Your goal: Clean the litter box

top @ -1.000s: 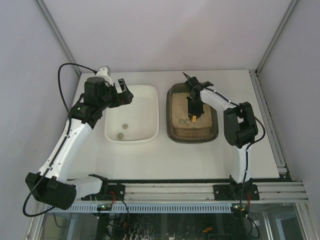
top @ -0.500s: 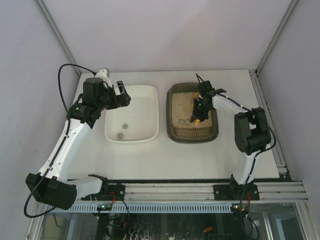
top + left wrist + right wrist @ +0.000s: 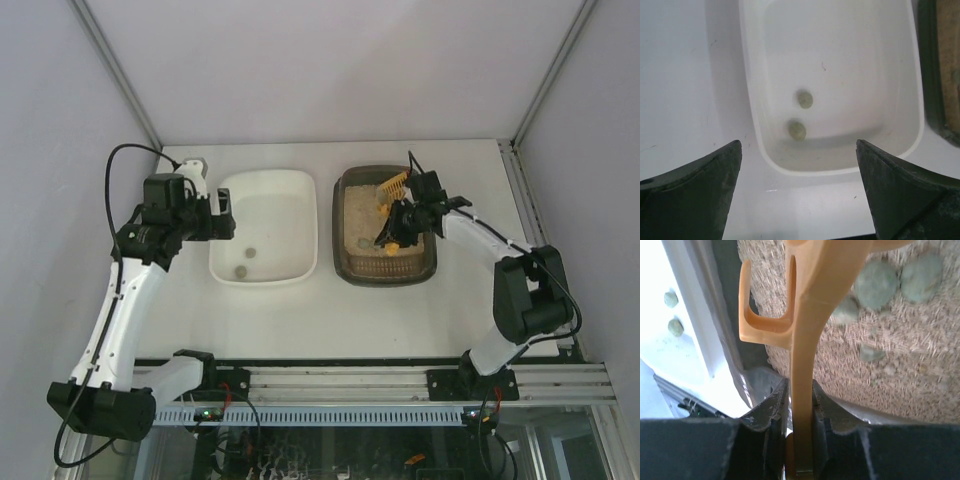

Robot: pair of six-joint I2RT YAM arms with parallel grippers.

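Observation:
The litter box (image 3: pixel 345 200) is a dark tray of beige litter at the table's back right. Its wall (image 3: pixel 725 315) shows in the right wrist view too. My right gripper (image 3: pixel 398 226) hangs over the litter, shut on the handle of a yellow scoop (image 3: pixel 802 365). The scoop's slotted end (image 3: pixel 393 185) rises toward the box's far side. Several grey-green clumps (image 3: pixel 875 277) lie on the litter beside the handle. My left gripper (image 3: pixel 228 218) stands open and empty at the left rim of the white tub (image 3: pixel 300 190).
The white tub (image 3: pixel 755 100) holds two grey-green clumps (image 3: pixel 805 98), and its near rim lies between my left fingers (image 3: pixel 695 190). The litter box's edge (image 3: pixel 932 75) shows at the right of that view. Walls close the table on three sides.
My right arm has swung its elbow out to the right and turned the scoop, so its slotted end now shows. My left gripper has drawn back left, from over the tub to its left rim.

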